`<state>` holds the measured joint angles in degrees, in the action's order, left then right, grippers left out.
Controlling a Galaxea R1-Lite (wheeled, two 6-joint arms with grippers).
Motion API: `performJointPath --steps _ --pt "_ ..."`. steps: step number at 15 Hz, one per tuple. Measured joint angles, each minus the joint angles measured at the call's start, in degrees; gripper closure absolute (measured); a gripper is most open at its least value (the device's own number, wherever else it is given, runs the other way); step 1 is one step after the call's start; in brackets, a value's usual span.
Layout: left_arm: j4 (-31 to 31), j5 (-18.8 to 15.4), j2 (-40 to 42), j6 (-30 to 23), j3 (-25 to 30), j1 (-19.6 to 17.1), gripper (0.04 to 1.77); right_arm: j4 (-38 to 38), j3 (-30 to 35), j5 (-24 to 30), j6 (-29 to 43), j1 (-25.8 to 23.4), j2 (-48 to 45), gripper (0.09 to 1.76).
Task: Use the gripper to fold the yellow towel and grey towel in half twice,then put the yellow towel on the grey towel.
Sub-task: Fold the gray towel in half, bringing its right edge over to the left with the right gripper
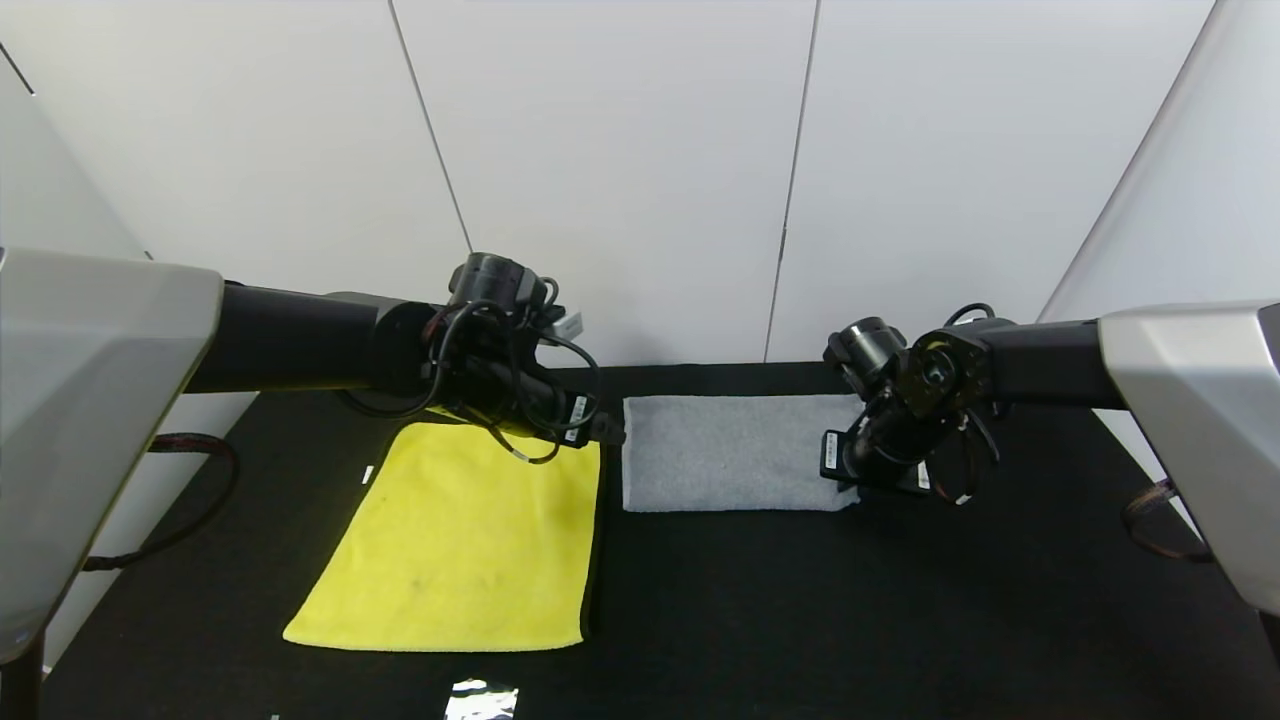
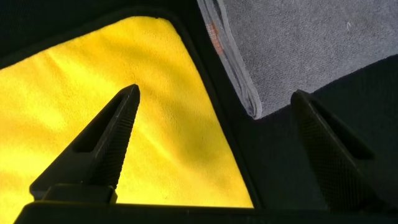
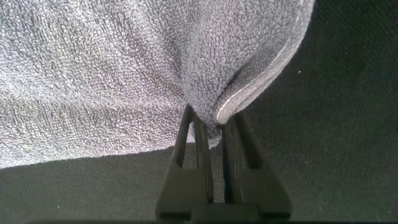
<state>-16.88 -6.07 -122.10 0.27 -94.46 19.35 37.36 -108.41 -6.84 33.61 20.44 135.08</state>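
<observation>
A: Near side first: yellow towel (image 1: 455,545) is lying flat on the tabletop (image 1: 800,600), robot's left half, not folded as far as I can tell.

B: Left gripper (image 2: 214,118)?

A: Hovering over the towel's far right corner, jaws standing wide, holding nothing. Grey towel (image 1: 735,452) is lying further back, center-right, looking folded once already.

B: And the right gripper (image 3: 216,134)?

A: Pinching the grey towel's right corner, jaws nearly closed on the cloth.

B: Risks?

A: Looks like it's gripping the folded layers bunched together, but the stack could still be splitting on the lift. Thin bite, too; corner could be slipping out mid-fold, prob leaving a crooked edge.
</observation>
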Motion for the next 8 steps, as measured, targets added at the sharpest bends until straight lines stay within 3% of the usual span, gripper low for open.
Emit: performJointPath --steps 8 --pt "0.0 0.0 0.1 -0.1 0.0 -0.1 0.09 3.4 -0.4 -10.0 -2.3 1.2 -1.1 1.62"
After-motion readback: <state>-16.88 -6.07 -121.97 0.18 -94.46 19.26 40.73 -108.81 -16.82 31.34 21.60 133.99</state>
